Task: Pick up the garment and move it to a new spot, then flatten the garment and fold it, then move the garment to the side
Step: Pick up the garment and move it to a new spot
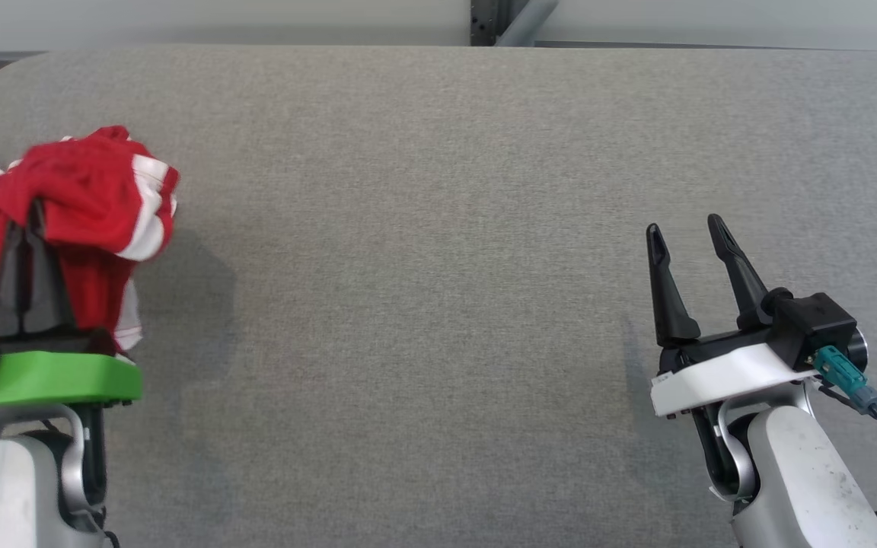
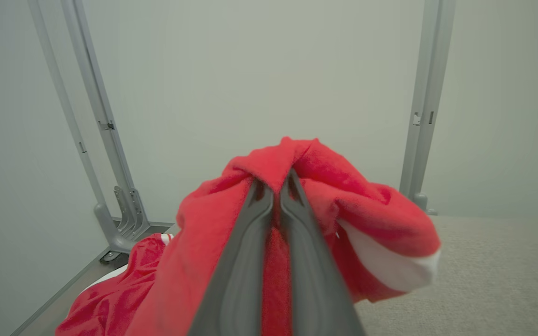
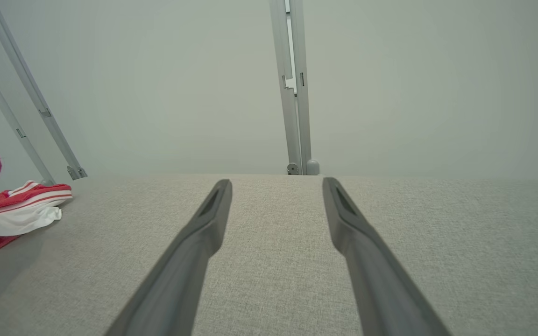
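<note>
The garment (image 1: 81, 202) is red with white stripes, bunched up at the far left of the grey table. My left gripper (image 1: 31, 217) is shut on a fold of it and holds it lifted, with cloth draping over both fingers. Seen from the left wrist, the garment (image 2: 371, 219) wraps the closed gripper (image 2: 276, 179) and trails down to the lower left. My right gripper (image 1: 688, 228) hangs open over bare table at the right, far from the cloth. In the right wrist view the gripper (image 3: 276, 184) is open and part of the garment (image 3: 17, 210) lies at the left edge.
The grey fabric-covered table (image 1: 438, 228) spans the head view, with its rounded far-left corner behind the garment. Grey metal frame posts (image 3: 292, 88) stand behind the table's far edge against a pale wall.
</note>
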